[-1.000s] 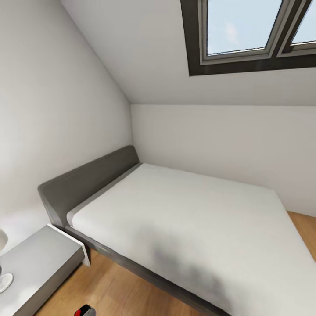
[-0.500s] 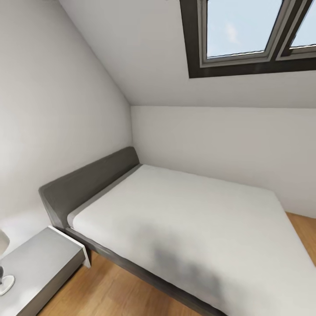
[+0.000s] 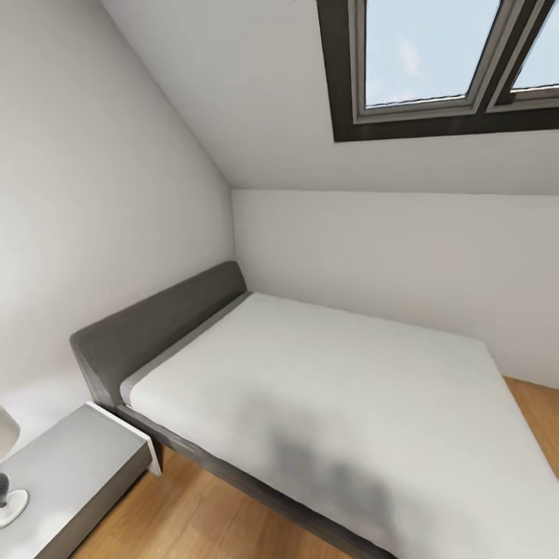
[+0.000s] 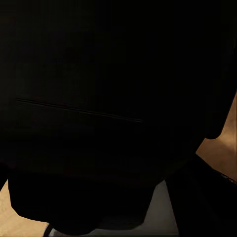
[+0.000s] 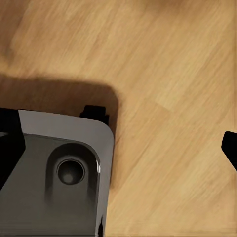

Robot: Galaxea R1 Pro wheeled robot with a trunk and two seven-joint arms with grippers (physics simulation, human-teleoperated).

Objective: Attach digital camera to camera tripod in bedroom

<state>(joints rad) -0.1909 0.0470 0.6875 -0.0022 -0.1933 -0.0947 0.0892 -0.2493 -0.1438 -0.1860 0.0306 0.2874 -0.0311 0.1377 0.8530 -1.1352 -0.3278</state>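
Head view: a corner of the bedroom with pale grey walls (image 3: 116, 194) meeting under a sloped ceiling that carries a dark-framed skylight window (image 3: 435, 70) showing blue sky. A low bed with a dark grey headboard and frame and a pale grey mattress (image 3: 334, 404) stands with its head against the left wall and its far side along the back wall. Just beside the headboard end, at the lower left, stands a light grey bedside cabinet (image 3: 78, 466); at the picture's edge the round base and part of the pale shade of a small table lamp (image 3: 8, 497) rest on its top. Light wood plank floor (image 3: 194, 520) shows between cabinet and bed and again at the far right.

Left wrist view: a large black, unlit mass very close to the lens, too dark to identify, with slivers of wood floor at the corners; how far that gripper is open, and whether it holds anything, cannot be told.

Right wrist view: the wood floor below, and a rounded grey metallic corner of the robot's base (image 5: 54, 173) with a circular recess, casting a shadow. A black fingertip at each side edge belongs to the right gripper (image 5: 118, 148); the fingers stand wide apart with nothing between them.
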